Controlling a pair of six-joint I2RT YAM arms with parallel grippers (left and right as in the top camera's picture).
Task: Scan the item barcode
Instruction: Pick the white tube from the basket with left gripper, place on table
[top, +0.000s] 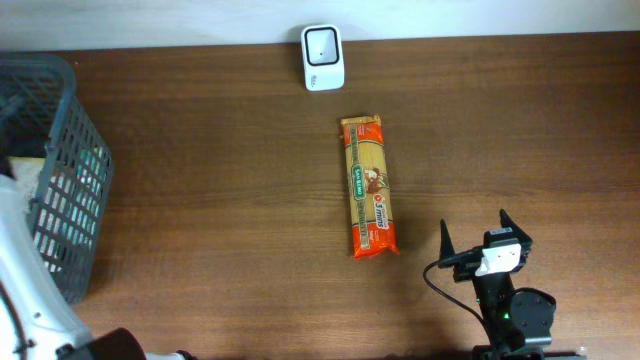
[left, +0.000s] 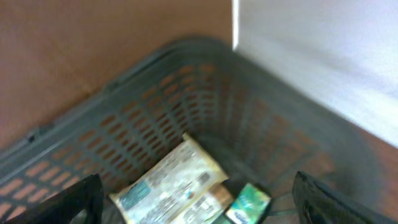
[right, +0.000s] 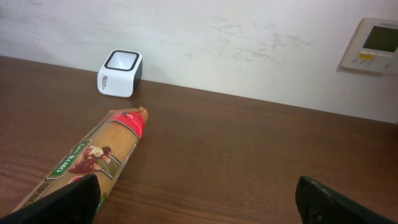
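Note:
A long orange spaghetti packet (top: 369, 186) lies flat in the middle of the table, its far end pointing at the white barcode scanner (top: 323, 57) by the back edge. My right gripper (top: 474, 235) stands open near the front right, apart from the packet. In the right wrist view the packet (right: 93, 158) runs along the left finger toward the scanner (right: 120, 73), and nothing is between the jaws of the right gripper (right: 199, 202). My left gripper (left: 199, 205) hangs open over the dark basket (left: 186, 81), holding nothing.
The grey mesh basket (top: 60, 180) stands at the table's left edge. Inside it lie a cream packet (left: 171, 183) and a small green box (left: 249, 202). The white left arm (top: 20, 250) rises beside it. A wall panel (right: 373, 45) hangs behind the table.

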